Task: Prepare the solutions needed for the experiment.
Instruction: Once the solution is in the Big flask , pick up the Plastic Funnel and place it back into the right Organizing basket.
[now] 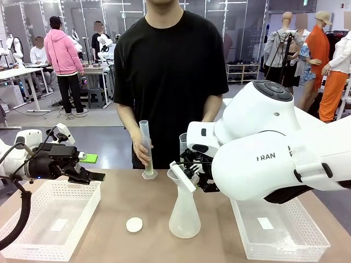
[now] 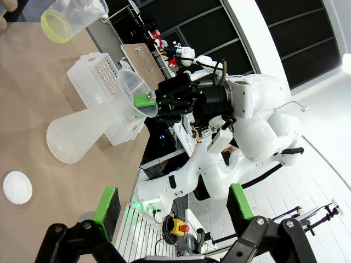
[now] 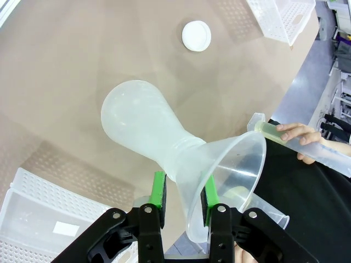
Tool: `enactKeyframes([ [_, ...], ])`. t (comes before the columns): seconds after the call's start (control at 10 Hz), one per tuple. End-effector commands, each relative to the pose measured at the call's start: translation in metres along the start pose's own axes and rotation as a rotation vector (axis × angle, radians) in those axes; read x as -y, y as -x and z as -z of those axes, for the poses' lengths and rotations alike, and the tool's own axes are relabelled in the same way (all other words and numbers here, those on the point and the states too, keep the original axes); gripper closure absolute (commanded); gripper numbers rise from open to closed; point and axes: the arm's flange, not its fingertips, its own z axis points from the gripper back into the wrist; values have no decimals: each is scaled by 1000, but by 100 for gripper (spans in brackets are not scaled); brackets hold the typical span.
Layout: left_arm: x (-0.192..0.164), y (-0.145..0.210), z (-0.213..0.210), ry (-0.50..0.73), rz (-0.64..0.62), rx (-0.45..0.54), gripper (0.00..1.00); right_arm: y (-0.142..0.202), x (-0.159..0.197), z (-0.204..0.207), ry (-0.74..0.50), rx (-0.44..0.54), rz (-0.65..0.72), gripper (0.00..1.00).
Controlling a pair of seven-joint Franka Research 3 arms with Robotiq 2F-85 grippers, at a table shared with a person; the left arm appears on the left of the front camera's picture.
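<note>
Brown table (image 1: 137,197), mid-front: the flask (image 1: 184,216) carries a funnel (image 1: 176,178), its wall between the right gripper's (image 3: 181,192) part-closed fingers. Left gripper (image 1: 90,167) gapes wide, empty, over the left tray (image 1: 33,241). Yellow solution (image 1: 148,171) lies in the cylinder (image 1: 145,142) that a hand (image 1: 141,153) holds near the far edge.

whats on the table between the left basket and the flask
A small white round cap, lying flat on the table between the basket and the flask; the front view shows it.
</note>
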Motion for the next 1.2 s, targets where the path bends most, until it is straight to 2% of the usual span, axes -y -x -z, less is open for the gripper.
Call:
enactKeyframes([
  [0.0,2,0,-1,8,6,-14,0,-14,4,-24,5,-5,-2,65],
  [0.4,2,0,-1,8,6,-14,0,-35,-2,-67,-28,-6,-8,65],
  [0.6,2,0,-1,8,6,-14,0,-41,-12,-95,2,-28,26,65],
  [0.8,2,0,-1,8,6,-14,0,-26,-36,-125,-11,-45,148,65],
  [0.9,2,0,-1,8,6,-14,0,-13,-53,-139,-55,-25,274,65],
  [1.1,2,0,-1,8,6,-14,0,7,-76,-151,7,10,505,65],
])
